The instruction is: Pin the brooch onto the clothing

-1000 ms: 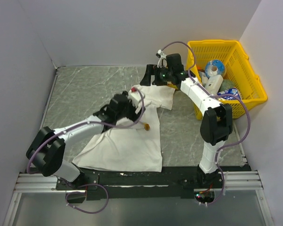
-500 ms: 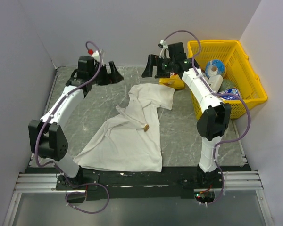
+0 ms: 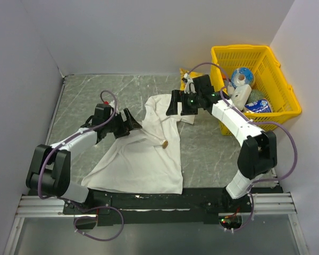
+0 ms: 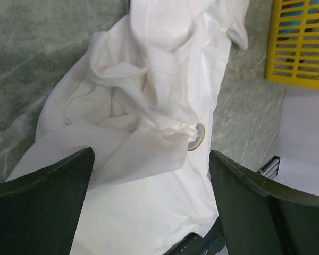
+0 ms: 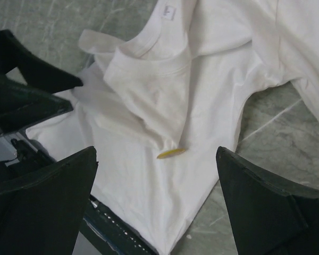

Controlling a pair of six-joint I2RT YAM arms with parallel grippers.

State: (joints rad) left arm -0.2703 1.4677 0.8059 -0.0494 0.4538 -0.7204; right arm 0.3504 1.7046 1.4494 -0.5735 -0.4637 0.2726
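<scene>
Both wide open and empty, left end effector (image 3: pixel 132 125) and right end effector (image 3: pixel 179 109) flank the brooch (image 3: pixel 164 143), lying on the shirt (image 3: pixel 143 164) at a fold tip; centred ahead of the right one; neither clearly nearer.

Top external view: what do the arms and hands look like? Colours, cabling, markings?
Both left arm and right arm: white link shells, black joint housings. The left hand and right hand are black, with broad wedge-shaped fingers. A purple cable loops along each arm. The right hand shows green lights; the left a red dot.
</scene>
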